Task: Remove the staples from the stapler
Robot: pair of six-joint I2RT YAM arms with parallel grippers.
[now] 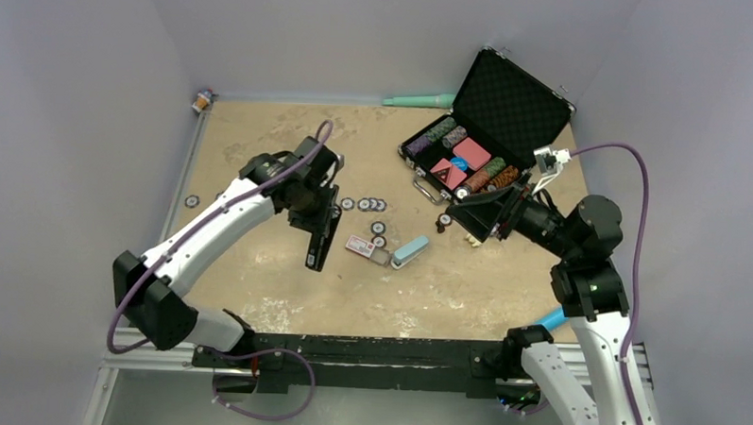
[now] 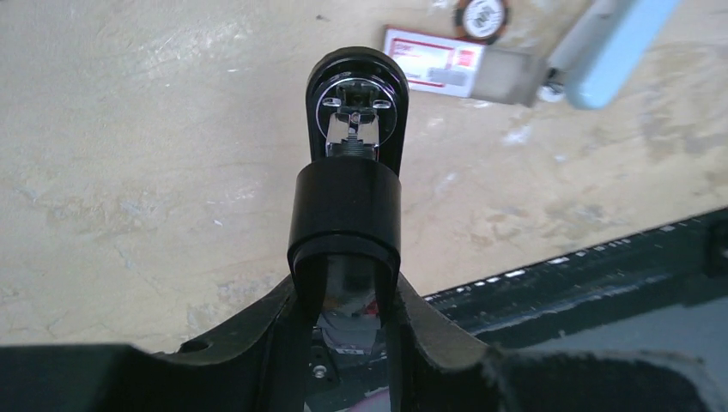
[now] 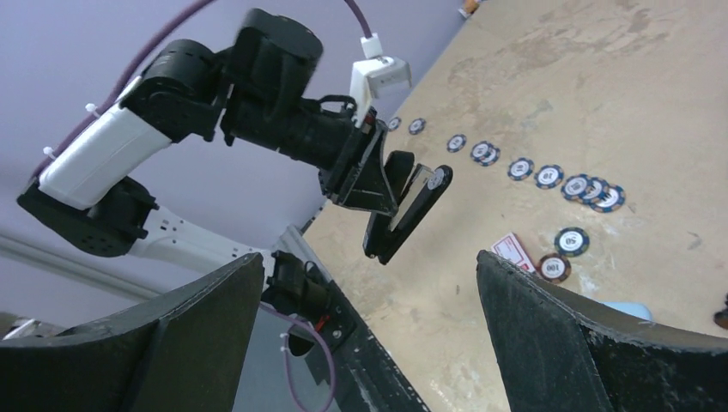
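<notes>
The black stapler (image 1: 321,237) hangs tilted above the table, nose to the back, held near its middle by my left gripper (image 1: 314,206). In the left wrist view the stapler (image 2: 355,202) runs away from me between my shut fingers (image 2: 429,322), with a chrome part showing at its far tip. The right wrist view shows the stapler (image 3: 410,210) partly open, its top arm parted from the base. My right gripper (image 1: 481,216) is open and empty, off to the right of the stapler and facing it. No staples show in any view.
Poker chips (image 1: 364,204) lie in a row behind the stapler. A red-and-white card (image 1: 360,246) and a light-blue block (image 1: 410,252) lie to its right. An open black case (image 1: 479,140) with chips stands at the back right. A black rail (image 1: 377,350) lines the near edge.
</notes>
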